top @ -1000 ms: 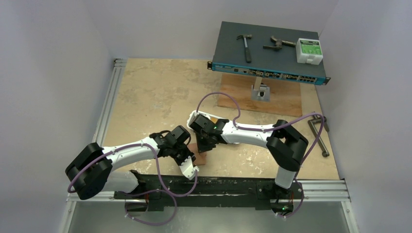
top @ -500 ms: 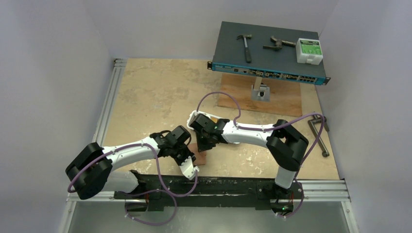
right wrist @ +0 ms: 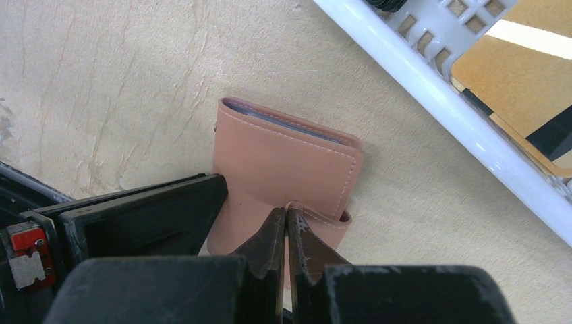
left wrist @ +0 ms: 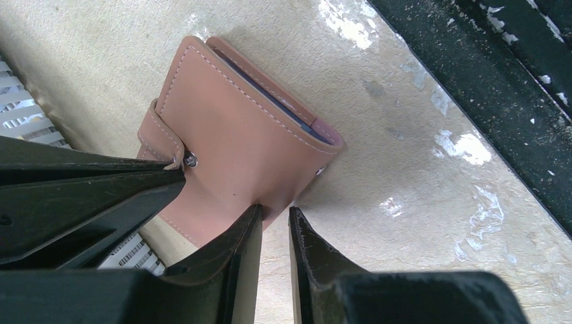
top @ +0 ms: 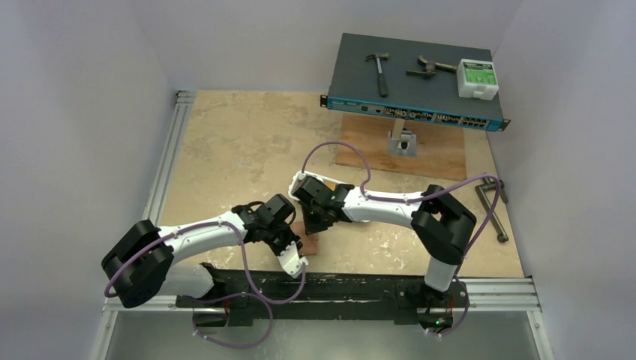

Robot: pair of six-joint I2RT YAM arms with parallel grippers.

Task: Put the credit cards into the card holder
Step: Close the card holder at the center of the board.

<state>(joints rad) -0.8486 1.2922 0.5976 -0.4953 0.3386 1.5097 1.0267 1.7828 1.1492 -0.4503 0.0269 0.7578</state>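
Top: card holder [top: 310, 244] sat lower centre, only a brown sliver showing. Left wrist: left claw [left wrist: 275, 214] stood narrowly apart, empty, at its edge; one card [left wrist: 283, 102] edge showed inside. Right wrist: right claw [right wrist: 284, 210] was closed at the tab [right wrist: 322, 219]; cropped tray [right wrist: 432, 96] upper right held two cards [right wrist: 512, 61].

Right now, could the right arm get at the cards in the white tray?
Probably yes: the tray with its cards lies just beside the holder, nothing between, though the right gripper is shut and must open.

Smooth matt brown leather card holder [right wrist: 283, 162] with pale stitching; worn, patchy wooden table [right wrist: 101, 81]; shiny white plastic tray [right wrist: 432, 101].
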